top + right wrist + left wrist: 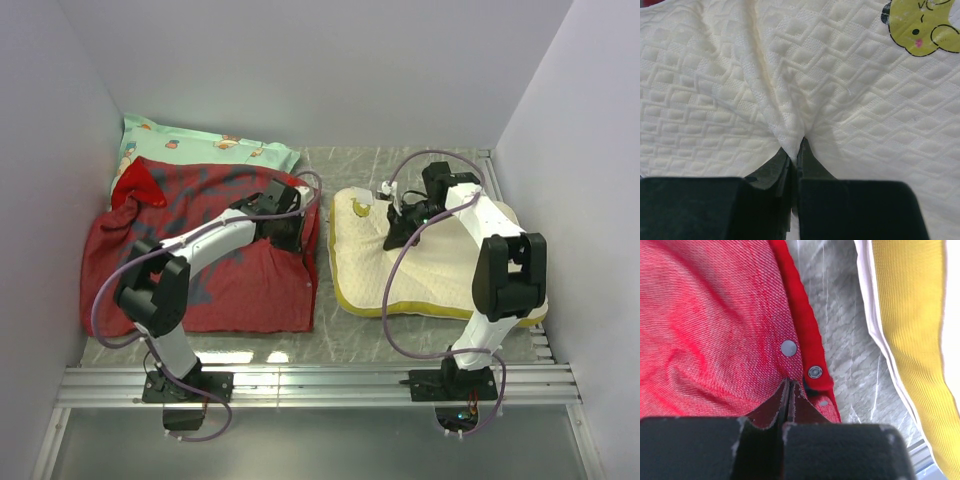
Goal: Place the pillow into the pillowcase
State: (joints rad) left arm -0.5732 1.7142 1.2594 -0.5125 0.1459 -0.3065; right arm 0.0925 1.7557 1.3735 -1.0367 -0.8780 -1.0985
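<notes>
The red pillowcase (pixel 230 285) lies flat on the left, dull side with grey blotches facing up. My left gripper (pixel 292 232) is at its right edge. In the left wrist view the gripper (pixel 790 383) is shut on the pillowcase (pixel 715 315) hem, beside metal snaps (pixel 788 348). The cream pillow (pixel 445 275) with its yellow band lies on the right. My right gripper (pixel 400 228) is over its far-left part. In the right wrist view the gripper (pixel 797 149) is shut on a pinched fold of the dimpled pillow (pixel 855 105) fabric.
A mint-green pillow (pixel 200 148) lies at the back left, partly under the pillowcase. A strip of grey table (pixel 326 280) separates pillowcase and pillow. White walls close in the left, back and right. Metal rails (pixel 320 380) run along the near edge.
</notes>
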